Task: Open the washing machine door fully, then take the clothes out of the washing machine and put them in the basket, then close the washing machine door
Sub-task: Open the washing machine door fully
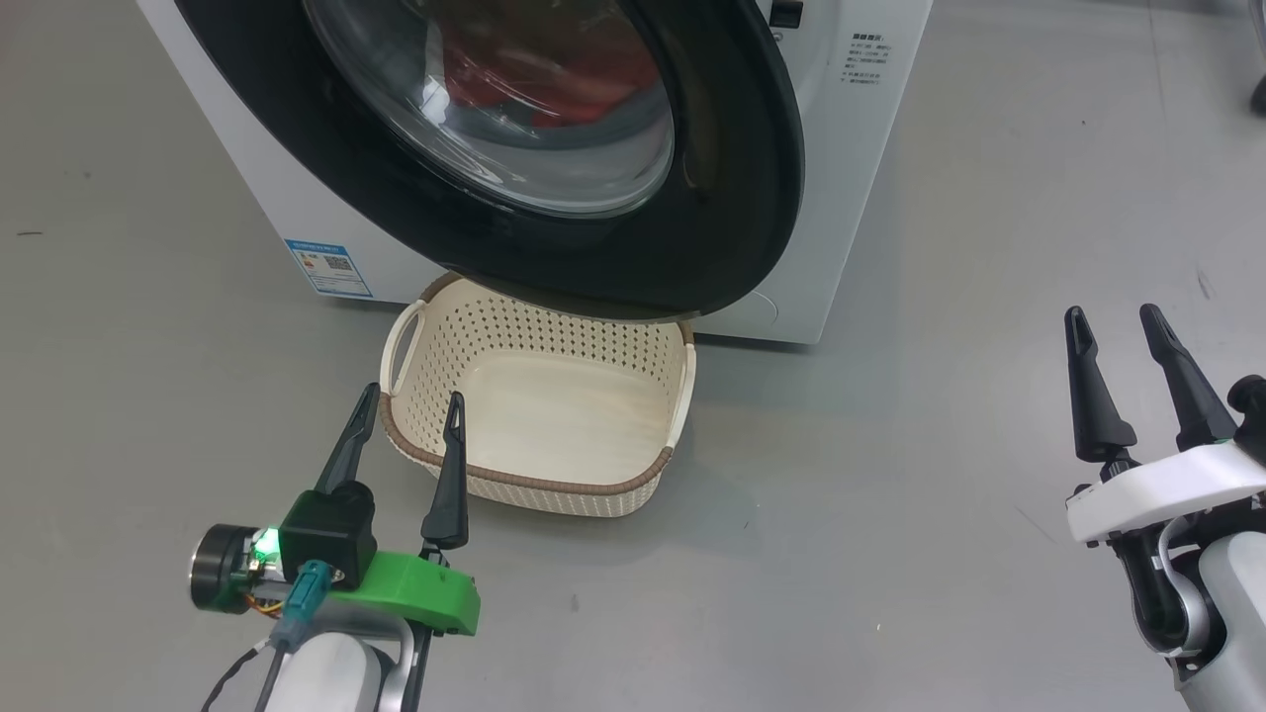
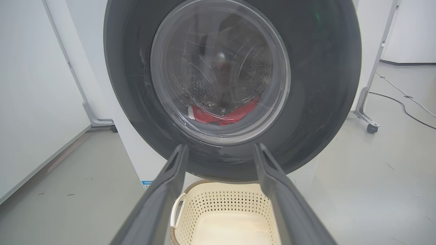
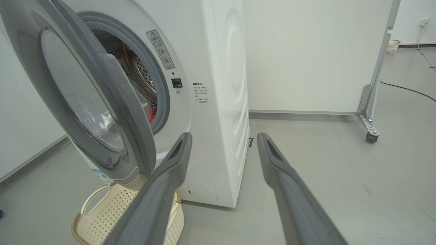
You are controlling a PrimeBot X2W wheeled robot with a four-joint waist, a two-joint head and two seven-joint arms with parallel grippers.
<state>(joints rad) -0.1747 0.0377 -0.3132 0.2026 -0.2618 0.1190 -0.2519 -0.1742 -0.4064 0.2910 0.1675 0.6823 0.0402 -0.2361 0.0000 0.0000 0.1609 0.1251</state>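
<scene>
Evidently left gripper (image 1: 412,393) and right gripper (image 1: 1111,312) stood open, empty; beyond the left, washing machine (image 1: 851,198) bore a blue label (image 1: 328,267) (print illegible).

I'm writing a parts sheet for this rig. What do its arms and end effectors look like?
The left end effector has two long dark fingers on a green mount, a black block with a green light, a teal connector and cables leading to a white forearm. The right end effector has matching fingers on a white mount over a black wrist joint and pale forearm.
</scene>
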